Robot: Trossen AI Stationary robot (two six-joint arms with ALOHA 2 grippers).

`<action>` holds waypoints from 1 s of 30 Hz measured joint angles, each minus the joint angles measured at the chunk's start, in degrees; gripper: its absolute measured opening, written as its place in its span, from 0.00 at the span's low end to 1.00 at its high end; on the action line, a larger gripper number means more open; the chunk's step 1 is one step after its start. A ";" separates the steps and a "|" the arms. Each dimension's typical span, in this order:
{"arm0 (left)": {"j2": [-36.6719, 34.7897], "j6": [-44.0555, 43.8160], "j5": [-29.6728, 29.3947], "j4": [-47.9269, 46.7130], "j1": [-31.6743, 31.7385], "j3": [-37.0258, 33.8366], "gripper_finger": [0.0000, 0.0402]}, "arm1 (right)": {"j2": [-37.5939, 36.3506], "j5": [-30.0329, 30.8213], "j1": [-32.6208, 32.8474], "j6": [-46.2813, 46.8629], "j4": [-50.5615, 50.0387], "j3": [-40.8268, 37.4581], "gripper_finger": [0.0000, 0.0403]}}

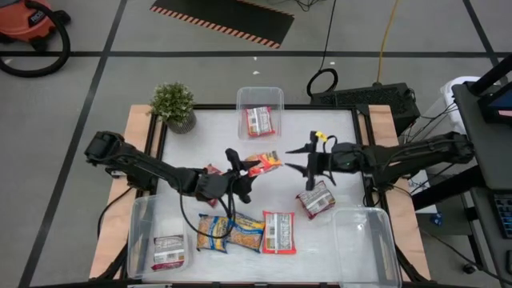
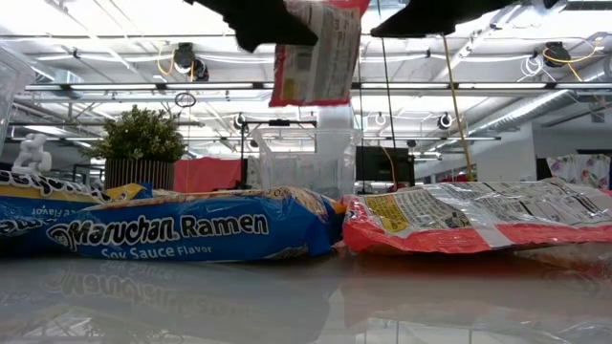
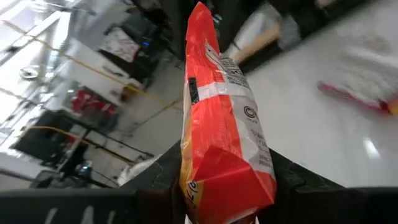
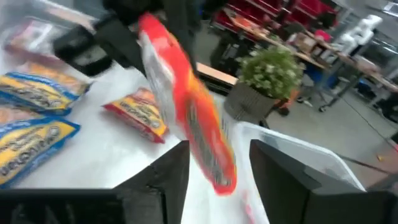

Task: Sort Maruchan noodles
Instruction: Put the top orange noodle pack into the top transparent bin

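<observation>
Left gripper (image 1: 238, 170) clamps a red-orange Maruchan packet (image 1: 263, 164) held edge-up above mid-table, seen pinched between its fingers (image 3: 163, 180) in the left wrist view; right gripper (image 1: 300, 158) sits just beside that packet with fingers spread, gripping nothing. Other packets: one in the far clear bin (image 1: 278, 98), one in the near-left bin (image 1: 138, 232), two yellow-blue ones (image 1: 230, 232) and a red one (image 1: 279, 232) on the table's near side, a red one (image 1: 317, 199) under the right arm. Potted plant (image 1: 174, 105) at the far-left corner.

blue packet (image 2: 182, 229) — "maruchan ramen"
</observation>
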 joint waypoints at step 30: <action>-0.26 -3.38 12.58 -5.37 1.36 -0.02 0.33 | 17.82 -1.57 3.42 -8.45 12.67 2.74 0.67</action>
